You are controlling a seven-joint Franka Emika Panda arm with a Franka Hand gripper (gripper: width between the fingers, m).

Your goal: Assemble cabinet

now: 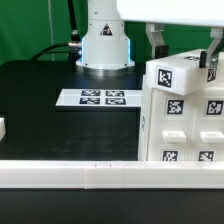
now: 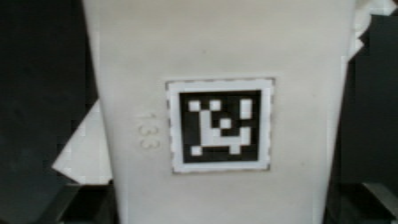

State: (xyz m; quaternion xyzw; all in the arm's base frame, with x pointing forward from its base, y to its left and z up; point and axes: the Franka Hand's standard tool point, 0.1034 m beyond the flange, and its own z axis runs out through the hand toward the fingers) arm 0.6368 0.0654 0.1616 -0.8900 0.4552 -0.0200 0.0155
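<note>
Fingers (image 1: 153,42) of the gripper (image 1: 183,52) are seen spread either side of the top of one large white plastic tagged cabinet (image 1: 185,112), at the exterior view's right; contact cannot be told. One flat white marker board (image 1: 97,98) lies apart, dark table (image 1: 40,85) around it, a white rail (image 1: 70,175) in front.

One cabinet (image 1: 184,108) stands on the table; one marker board (image 1: 97,98) lies flat, showing four tags. One small white block (image 1: 2,128) sits apart.
</note>
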